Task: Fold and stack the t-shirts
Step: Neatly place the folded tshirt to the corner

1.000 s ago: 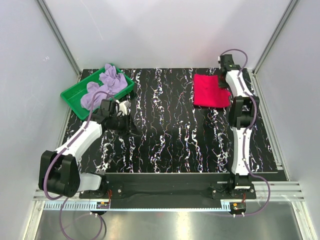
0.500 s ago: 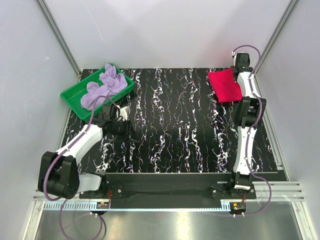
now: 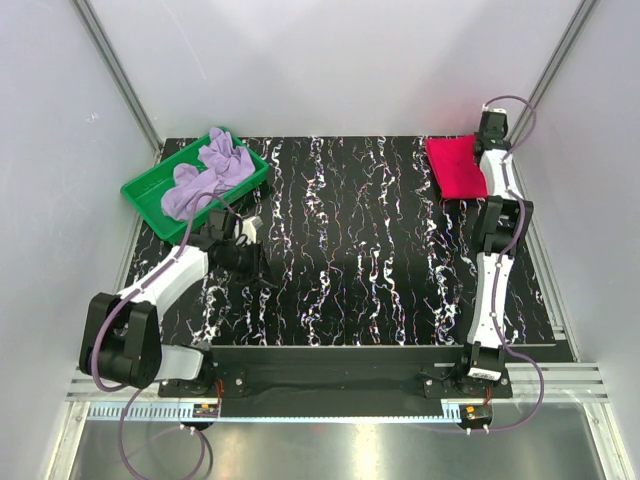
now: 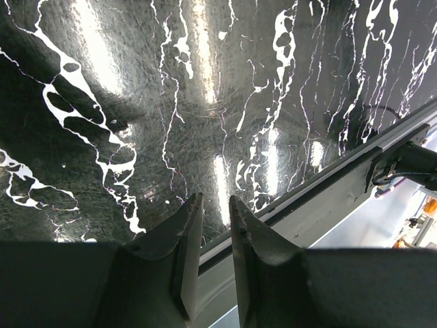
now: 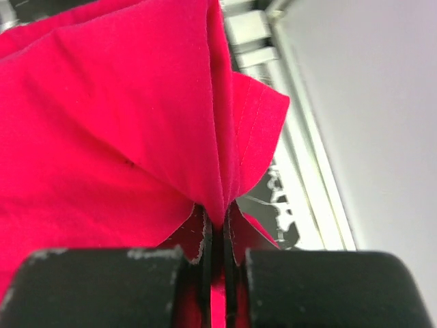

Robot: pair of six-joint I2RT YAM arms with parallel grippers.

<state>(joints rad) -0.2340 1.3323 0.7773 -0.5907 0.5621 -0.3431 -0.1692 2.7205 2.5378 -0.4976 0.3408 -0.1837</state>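
Right hand (image 5: 217,215) is clamped down on the crimson t-shirt (image 5: 123,123). In the wrist view the fingers are pinched tight on a fold of the red cloth, which bunches up and fans out from them, with a stitched sleeve hem sticking out to one side. From the top camera the crimson t-shirt (image 3: 457,168) sits way over at the far right corner of the black marble-look surface (image 3: 350,250), tilted a bit, with the right hand (image 3: 490,130) at its far edge and the right arm stretched out along the right side. Honestly can't tell whether the shirt is lying flat on the surface or partly lifted off it. The lavender t-shirt (image 3: 205,172) is crumpled in a heap inside the green tray (image 3: 140,195) at the far left corner, one bit of it poking up over the back rim. The left hand (image 3: 258,258) hangs low on the left side of the surface, near the tray but not touching it or the lavender shirt. Its wrist view shows the left hand (image 4: 214,205) with fingers pulled almost together, just a sliver of gap, nothing gripped between them, only the veined surface (image 4: 136,102) and its front edge underneath. The two shirts are well apart, on opposite sides.
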